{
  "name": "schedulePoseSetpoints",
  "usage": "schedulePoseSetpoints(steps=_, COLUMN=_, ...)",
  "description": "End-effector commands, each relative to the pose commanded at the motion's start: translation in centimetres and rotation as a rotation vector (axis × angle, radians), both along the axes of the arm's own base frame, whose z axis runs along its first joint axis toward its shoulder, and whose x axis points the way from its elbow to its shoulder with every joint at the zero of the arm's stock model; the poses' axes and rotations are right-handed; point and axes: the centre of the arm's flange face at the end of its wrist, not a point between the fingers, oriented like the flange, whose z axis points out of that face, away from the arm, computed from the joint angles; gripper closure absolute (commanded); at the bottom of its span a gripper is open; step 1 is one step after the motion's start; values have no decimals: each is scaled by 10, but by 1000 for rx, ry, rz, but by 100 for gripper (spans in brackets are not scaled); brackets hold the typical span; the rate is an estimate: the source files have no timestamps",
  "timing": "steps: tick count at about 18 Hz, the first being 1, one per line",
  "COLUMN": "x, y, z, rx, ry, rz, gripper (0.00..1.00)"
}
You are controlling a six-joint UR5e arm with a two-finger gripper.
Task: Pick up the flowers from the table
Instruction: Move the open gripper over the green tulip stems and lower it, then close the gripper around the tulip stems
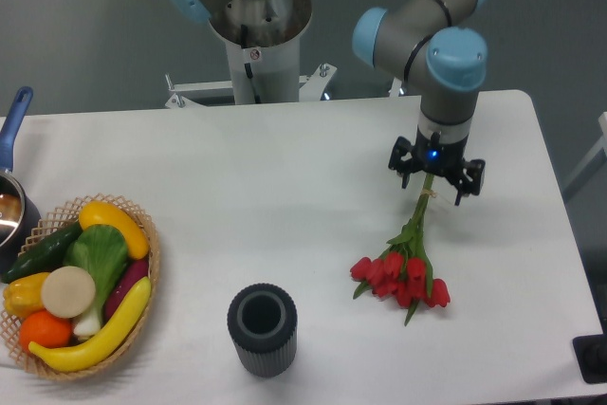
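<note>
The flowers [402, 274] are a small bunch of red tulips with thin green stems, lying on the white table [285, 196] at the right. The red heads point toward the front edge and the stems run up and back. My gripper [435, 180] points down over the upper end of the stems. Its black fingers [406, 166] stand apart on either side of the stems. The stem tips are hidden under the gripper body. The flowers are not off the table.
A dark ribbed cylindrical cup [262, 328] stands near the front middle. A wicker basket [142, 277] with plastic fruit and vegetables sits at the front left. A blue-handled pot [11, 198] is at the left edge. The robot base [256, 35] is behind the table.
</note>
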Motion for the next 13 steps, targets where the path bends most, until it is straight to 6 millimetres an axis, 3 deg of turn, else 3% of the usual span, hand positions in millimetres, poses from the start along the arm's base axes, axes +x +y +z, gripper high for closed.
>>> schedulePoseSetpoints(steps=6, x=1, y=6, z=-14, rx=-9, ry=-19, rz=-21, gripper=5)
schedulePoseSetpoints(steps=10, x=1, y=6, z=-19, rx=-31, ry=-22, rz=-22, gripper=19)
schedulePoseSetpoints(steps=13, x=3, y=8, z=-21, rx=-32, ry=-25, rz=-26, gripper=36)
